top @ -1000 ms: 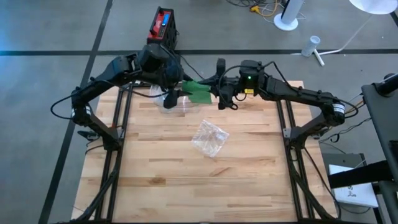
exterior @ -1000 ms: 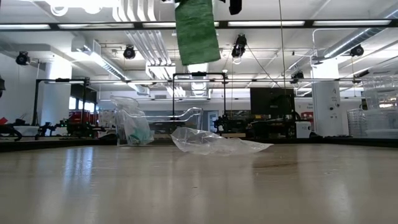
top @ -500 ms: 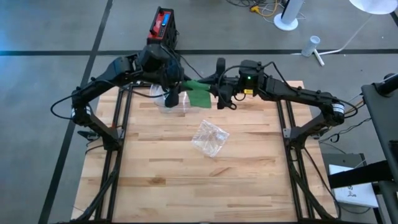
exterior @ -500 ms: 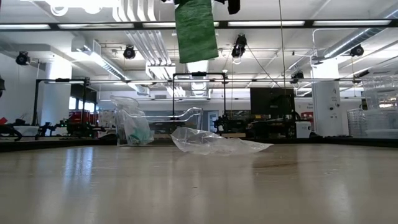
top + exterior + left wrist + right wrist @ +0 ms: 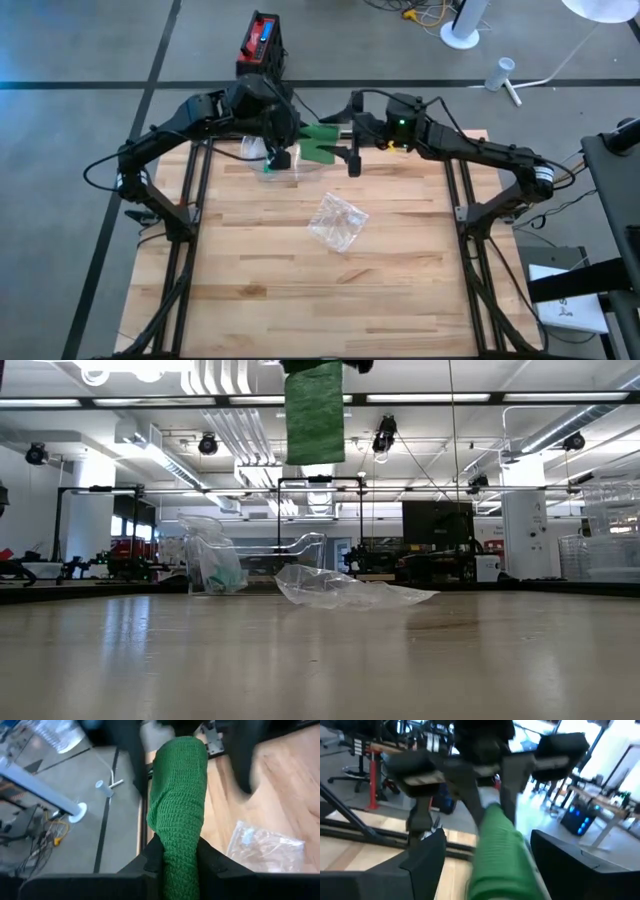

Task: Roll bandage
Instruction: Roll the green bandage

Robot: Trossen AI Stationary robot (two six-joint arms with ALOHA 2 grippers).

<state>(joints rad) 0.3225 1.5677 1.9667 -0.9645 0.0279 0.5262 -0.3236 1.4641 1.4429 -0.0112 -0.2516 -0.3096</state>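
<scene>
Bandage (image 5: 318, 141), a strip of green knitted fabric, is hanging in the air above the far edge of the wooden surface (image 5: 330, 290), between the two robot arms. In the left wrist view the left tool (image 5: 177, 855) is pinching the near end of the strip, its two dark fingers pressing on either side of the cloth. In the right wrist view the right tool (image 5: 485, 850) is sitting with its fingers spread wide on either side of the green strip, not clamping it. From the low view the cloth is dangling straight down from the top of the frame, well clear of the surface. A crumpled clear plastic wrapper (image 5: 338, 221) is lying near the middle of the surface, and a clear plastic container (image 5: 210, 565) is standing at the far edge below the left arm. Rolling appears under way, since the upper part of the strip is looking thick and rolled, with a flat tail hanging from it. The risk now is that only one tool is holding the cloth; if that pinch is shallow, the strip could be slipping free and dropping, or twisting so that the roll is becoming crooked.
</scene>
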